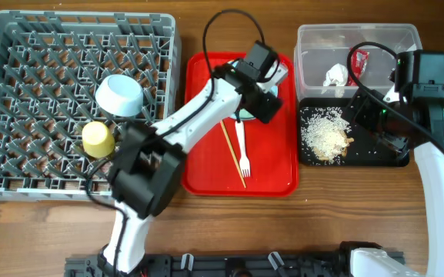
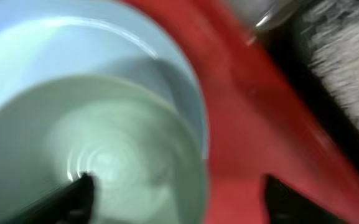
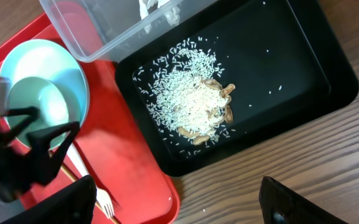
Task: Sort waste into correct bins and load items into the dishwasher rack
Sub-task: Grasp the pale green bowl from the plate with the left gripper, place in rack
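Loading step: the bowl (image 3: 39, 109) sits on the plate (image 3: 55, 59) on the red tray (image 1: 272, 165). My left end effector (image 2: 178, 186) spreads wide across its rim; the right end effector (image 3: 176, 183) hangs wide, empty. Next, I judge: pinch the rim, carry it to the rack (image 1: 83, 17).

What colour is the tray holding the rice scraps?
Black tray; right wrist view shows it best.

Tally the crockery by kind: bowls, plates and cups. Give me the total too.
Bowls: 2, the racked bowl and the stacked bowl
Plates: 1, the plate on the red tray
Cups: 1, the yellow cup
Total: 4
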Controlling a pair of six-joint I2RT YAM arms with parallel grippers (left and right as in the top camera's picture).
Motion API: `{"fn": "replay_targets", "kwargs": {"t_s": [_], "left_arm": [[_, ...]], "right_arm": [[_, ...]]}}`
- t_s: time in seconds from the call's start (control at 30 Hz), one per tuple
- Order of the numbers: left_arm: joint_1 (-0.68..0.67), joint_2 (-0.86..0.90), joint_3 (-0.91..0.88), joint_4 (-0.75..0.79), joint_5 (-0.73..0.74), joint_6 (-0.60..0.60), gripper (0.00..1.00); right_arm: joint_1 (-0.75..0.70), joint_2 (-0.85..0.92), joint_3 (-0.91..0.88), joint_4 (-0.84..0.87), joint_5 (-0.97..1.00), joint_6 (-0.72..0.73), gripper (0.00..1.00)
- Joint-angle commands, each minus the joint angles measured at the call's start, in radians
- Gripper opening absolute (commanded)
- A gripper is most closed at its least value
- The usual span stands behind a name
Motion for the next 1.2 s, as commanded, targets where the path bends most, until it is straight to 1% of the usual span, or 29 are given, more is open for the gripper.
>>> {"fn": "replay_targets", "kwargs": {"t_s": [0.0,0.07,0.13,0.17,0.2,0.27,0.33,0.4,0.43,0.53,0.6,0.63,0.73,0.8,0.83,0.97,1.13,1.17], "left_arm": [[-0.002,0.049,0.004,-0.016,-0.131,-0.002,0.56],[0.001,0.050,0.004,-0.029,-0.162,-0.002,0.37],[0.001,0.050,0.004,-0.034,-0.162,-0.002,0.21],[0.001,0.050,0.004,-0.034,-0.162,-0.002,0.15],[0.000,0.050,0.004,-0.034,-0.162,-0.002,0.04],[0.000,0.040,0.005,-0.041,-0.162,-0.002,0.04],[0.000,-0.016,0.008,-0.069,-0.162,-0.002,0.04],[0.016,-0.131,0.008,-0.086,-0.146,-0.002,0.04],[0.048,-0.224,0.008,-0.093,-0.105,-0.002,0.04],[0.190,-0.371,0.008,-0.093,0.058,-0.002,0.04],[0.354,-0.417,0.008,-0.093,0.260,-0.002,0.04],[0.445,-0.419,0.008,-0.093,0.396,-0.001,0.04],[0.686,-0.367,0.007,-0.078,0.776,-0.002,0.04],[0.787,-0.304,0.007,-0.071,0.964,-0.002,0.04],[0.835,-0.249,0.007,-0.069,1.095,-0.002,0.04],[0.896,-0.102,0.007,-0.019,1.326,-0.002,0.04],[0.935,0.006,0.007,-0.014,1.333,-0.002,0.04],[0.966,0.017,0.007,-0.019,1.270,-0.002,0.04]], "right_arm": [[-0.002,0.010,0.003,-0.002,0.017,0.005,0.84],[-0.002,0.010,0.003,-0.003,0.017,0.004,0.84],[-0.002,0.010,0.003,-0.003,0.017,0.004,0.85],[-0.002,0.010,0.003,-0.003,0.017,0.005,0.84],[-0.002,0.010,0.003,-0.006,0.017,0.004,0.84],[-0.002,0.010,0.003,-0.011,0.017,0.004,0.84],[-0.002,0.010,0.003,-0.011,0.017,0.004,0.84],[-0.002,0.010,0.003,-0.011,0.017,0.004,0.84],[-0.002,0.010,0.003,-0.010,0.017,0.004,0.84],[-0.002,0.010,0.003,-0.012,0.017,0.004,0.84],[-0.002,0.010,0.003,-0.013,0.017,0.004,0.84],[-0.002,0.010,0.003,-0.013,0.017,0.004,0.84],[-0.002,0.010,0.003,-0.013,0.017,0.005,0.84],[-0.002,0.010,0.003,-0.011,0.017,0.005,0.83],[-0.002,0.010,0.003,-0.012,0.017,0.005,0.84],[-0.002,0.010,0.003,-0.014,0.017,0.005,0.84],[-0.002,0.010,0.003,-0.022,0.017,0.004,0.84],[-0.002,0.010,0.003,-0.023,0.017,0.005,0.84]]}}
